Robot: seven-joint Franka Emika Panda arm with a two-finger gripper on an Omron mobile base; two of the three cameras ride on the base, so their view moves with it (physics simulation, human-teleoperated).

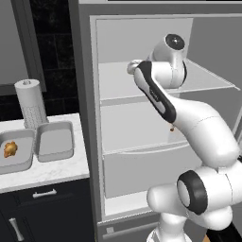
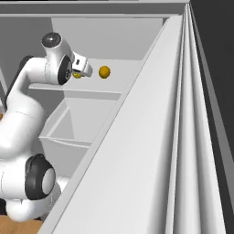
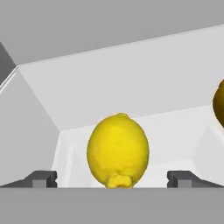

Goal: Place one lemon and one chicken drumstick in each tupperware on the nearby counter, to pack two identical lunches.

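Looking for brands, labels or writing, I find none that I can read anywhere in my three views.

My arm rises from the base, bends at the elbow and reaches up and forward into the open fridge (image 1: pixel 142 94), with the wrist turned so the hand points toward the back of the upper shelf (image 1: pixel 208 78). From the right base view the gripper (image 2: pixel 84 68) sits at shelf height. My jaws stand wide apart, holding nothing: in the hand view the two finger tips (image 3: pixel 41 178) sit far to either side.

Between them, straight ahead, is a lemon (image 3: pixel 118 151) resting on the shelf floor, its stub end toward me; I cannot tell whether the tips touch it. A second lemon (image 2: pixel 104 71) lies further along the same shelf, apart from the hand; its edge shows at the right of the hand view.

On the counter (image 1: pixel 47 172) left of the fridge, two tupperware trays stand side by side, touching or nearly so. The left tupperware (image 1: pixel 23 160) holds one chicken drumstick (image 1: pixel 10 149); the right tupperware (image 1: pixel 55 141) lies beside it. A paper towel roll (image 1: pixel 29 101) stands upright behind them.
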